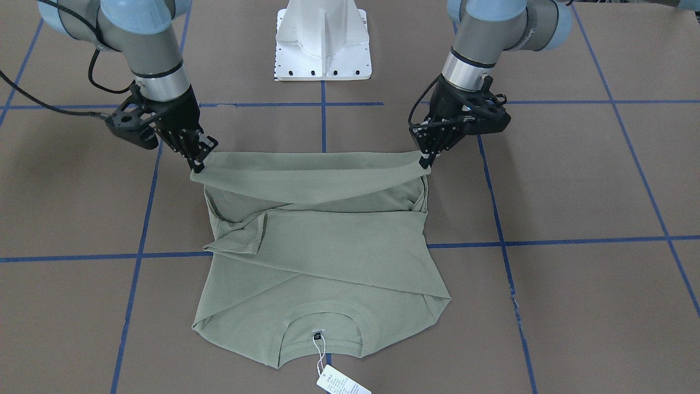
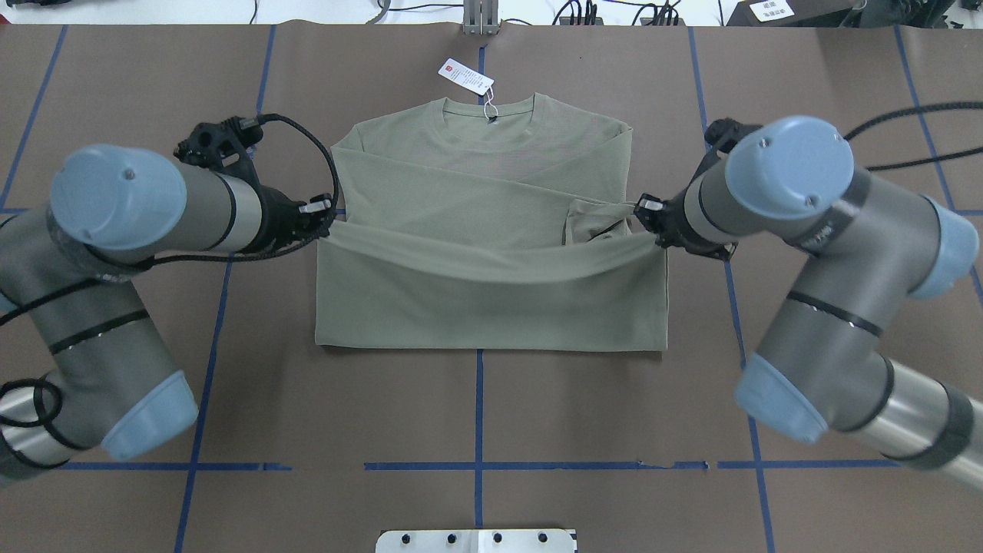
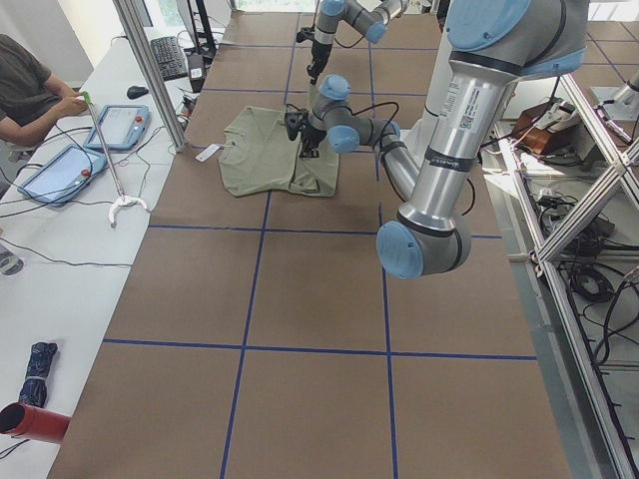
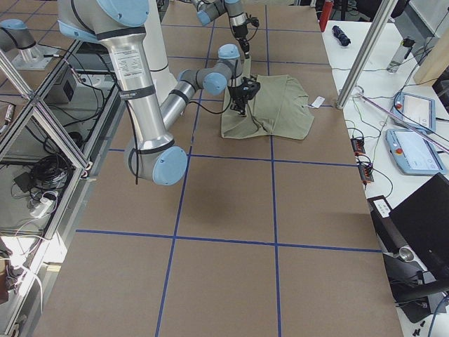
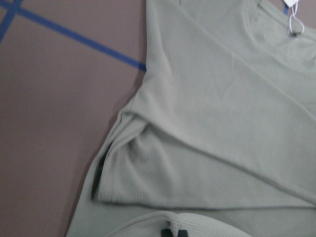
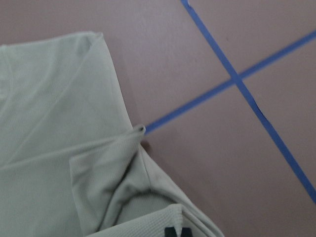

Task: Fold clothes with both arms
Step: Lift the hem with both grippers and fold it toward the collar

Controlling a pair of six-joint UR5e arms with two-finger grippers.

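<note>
Shirt (image 2: 491, 200) on brown table (image 2: 599, 415) — blue tape grid (image 2: 478, 415)

Left arm (image 2: 115, 200): elbow folded back, forearm reaching inward toward the shirt (image 2: 476, 192). Its left gripper (image 2: 326, 219) has fingers pinched closed on the lifted hem corner at the shirt's left edge, above the flat-lying part. Right arm (image 2: 791, 177): mirrored pose, right gripper (image 2: 643, 211) likewise pinched closed on the lifted hem corner at the shirt's right edge. Both grippers at about the same height, the shirt's full width between them.
</note>
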